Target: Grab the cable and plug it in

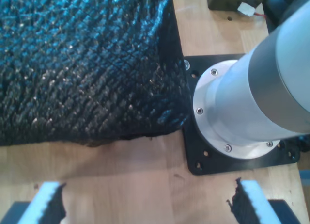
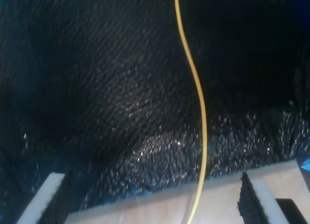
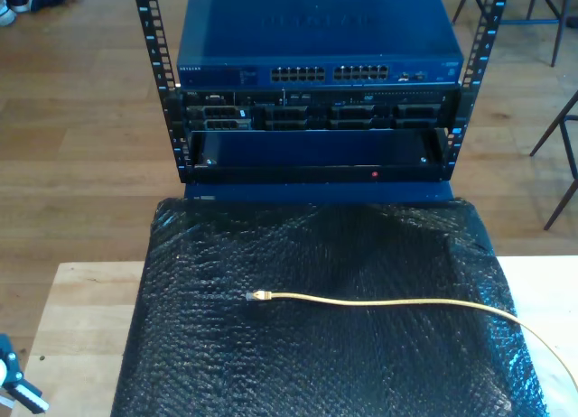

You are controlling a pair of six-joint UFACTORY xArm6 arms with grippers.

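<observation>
My first gripper [image 1: 145,200] hangs with its white-padded, black-backed fingers [image 1: 48,200] spread wide apart, nothing between them, near the silver cylindrical arm base [image 1: 242,112]. My second gripper [image 2: 155,200] likewise holds its white-padded fingers [image 2: 261,197] spread apart, empty.

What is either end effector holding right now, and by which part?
Nothing. My first end effector is open over bare wood, and my second end effector is open, with the yellow cable well below its fingers, lying on the black mat.
</observation>
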